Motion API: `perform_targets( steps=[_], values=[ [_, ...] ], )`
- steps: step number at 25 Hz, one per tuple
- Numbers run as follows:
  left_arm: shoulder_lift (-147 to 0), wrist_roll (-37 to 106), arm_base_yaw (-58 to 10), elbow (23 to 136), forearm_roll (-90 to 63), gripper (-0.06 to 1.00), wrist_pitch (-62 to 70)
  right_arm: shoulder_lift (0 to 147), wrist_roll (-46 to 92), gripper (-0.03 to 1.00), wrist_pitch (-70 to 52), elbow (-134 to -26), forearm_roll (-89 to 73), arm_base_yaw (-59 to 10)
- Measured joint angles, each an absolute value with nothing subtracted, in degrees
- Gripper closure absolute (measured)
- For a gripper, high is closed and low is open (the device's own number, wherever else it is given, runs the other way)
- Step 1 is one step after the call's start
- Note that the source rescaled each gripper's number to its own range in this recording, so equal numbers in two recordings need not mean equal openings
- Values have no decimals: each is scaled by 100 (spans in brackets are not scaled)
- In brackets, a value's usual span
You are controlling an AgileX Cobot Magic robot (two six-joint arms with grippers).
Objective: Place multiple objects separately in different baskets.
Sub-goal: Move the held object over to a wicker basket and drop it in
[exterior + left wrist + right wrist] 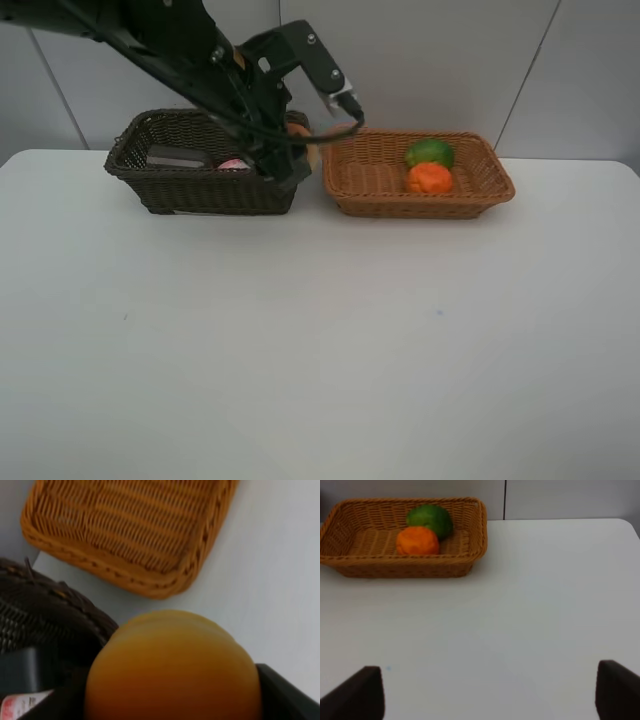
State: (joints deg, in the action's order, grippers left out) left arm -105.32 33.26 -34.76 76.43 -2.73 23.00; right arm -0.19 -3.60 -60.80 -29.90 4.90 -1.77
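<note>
Carry step: left claw [172,700] clamped on round orange-yellow fruit [172,672] between dark brown wicker basket [200,185] and light tan wicker basket [420,185]; next, likely rightward release over tan basket; right claw [487,692] apart, empty.

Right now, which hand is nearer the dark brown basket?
Left. The left hand, gripping a round orange fruit, hangs at the dark brown basket's right end. The right hand is over bare table, open.

Round orange fruit [172,672], close to lens, blurred, held between dark gripper parts; light orange wicker basket [125,530] beyond; dark brown basket [45,615] beside it; white tabletop [280,580]
</note>
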Motion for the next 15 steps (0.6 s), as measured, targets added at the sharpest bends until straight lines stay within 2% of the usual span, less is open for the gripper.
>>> perform_targets(
  steps=[15],
  values=[
    [-13009, 2435, -3659, 11071, -458, 17, 2886, -19, -360, 3, -6080, -2990, 490, -177]
  ],
)
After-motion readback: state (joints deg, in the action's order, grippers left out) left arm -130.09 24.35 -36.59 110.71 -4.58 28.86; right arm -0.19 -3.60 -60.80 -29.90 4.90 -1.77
